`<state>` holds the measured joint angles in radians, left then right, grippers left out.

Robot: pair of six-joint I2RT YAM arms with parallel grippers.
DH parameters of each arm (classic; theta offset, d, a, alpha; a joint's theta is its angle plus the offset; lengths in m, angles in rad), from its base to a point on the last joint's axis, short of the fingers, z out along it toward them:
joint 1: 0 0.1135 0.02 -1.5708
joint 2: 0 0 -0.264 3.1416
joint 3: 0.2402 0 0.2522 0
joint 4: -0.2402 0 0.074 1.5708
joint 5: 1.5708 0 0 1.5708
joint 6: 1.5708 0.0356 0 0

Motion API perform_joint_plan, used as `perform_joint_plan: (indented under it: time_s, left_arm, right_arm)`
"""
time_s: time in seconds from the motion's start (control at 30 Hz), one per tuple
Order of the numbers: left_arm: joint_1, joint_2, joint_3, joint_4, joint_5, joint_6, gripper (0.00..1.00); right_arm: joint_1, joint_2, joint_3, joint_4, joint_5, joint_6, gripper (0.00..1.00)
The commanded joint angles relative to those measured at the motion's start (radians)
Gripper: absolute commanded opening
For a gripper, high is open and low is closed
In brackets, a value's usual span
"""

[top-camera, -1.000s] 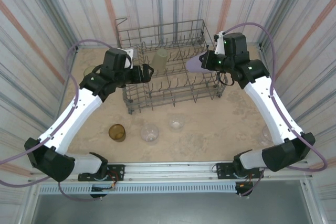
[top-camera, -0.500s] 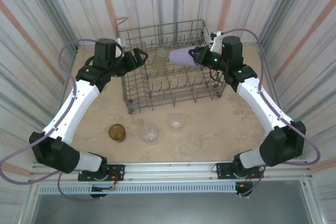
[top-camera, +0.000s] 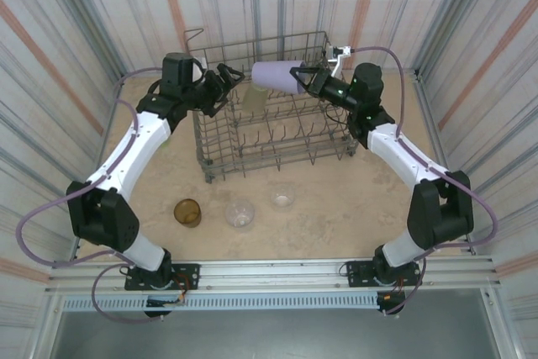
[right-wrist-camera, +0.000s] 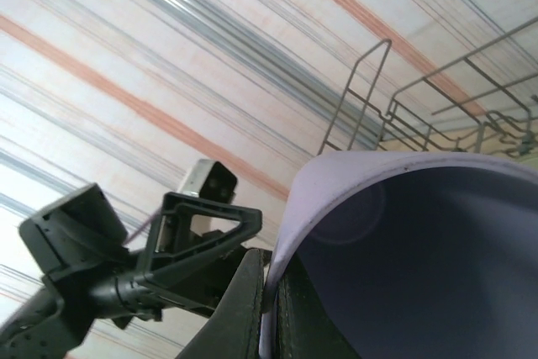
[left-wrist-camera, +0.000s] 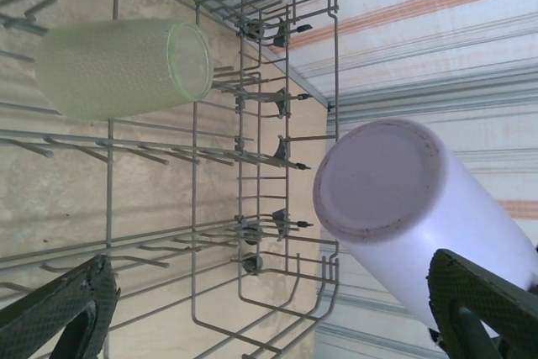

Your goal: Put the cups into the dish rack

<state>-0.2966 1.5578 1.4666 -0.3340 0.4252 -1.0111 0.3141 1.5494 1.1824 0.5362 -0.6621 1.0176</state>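
The right gripper (top-camera: pixel 301 80) pinches the rim of the lavender cup (top-camera: pixel 273 76), holding it on its side above the dish rack (top-camera: pixel 277 145) at upper centre. The left gripper (top-camera: pixel 227 83), jaws spread wide, hovers at the rack's left wall. A yellow-green cup (top-camera: pixel 257 98) sits inside the rack. Toward lower centre, an amber cup (top-camera: pixel 187 212), one clear cup (top-camera: pixel 240 213) and a second clear cup (top-camera: pixel 283 198) stand on the table (top-camera: pixel 336 208).

The left arm (top-camera: pixel 139 145) and right arm (top-camera: pixel 402 155) share glossy white link shells, matte black joint housings and looping thin mauve cables (top-camera: pixel 23 229), while the left gripper (left-wrist-camera: pixel 269 292) has dark fingers (left-wrist-camera: pixel 63 304) with cross-hatched pads.
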Motion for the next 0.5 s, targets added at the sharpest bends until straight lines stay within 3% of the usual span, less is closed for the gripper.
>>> perform_joint_plan:
  time_s: [0.0,0.47]
  left_arm:
    - [0.011,0.006,0.035,0.069,0.033,-0.093,0.99]
    - [0.028,0.051,0.035,0.206,0.128,-0.247,0.99]
  right_arm:
    - [-0.007,0.042,-0.030,0.238,-0.045,0.128,0.00]
    - [-0.007,0.130,-0.064,0.477,-0.111,0.279,0.00]
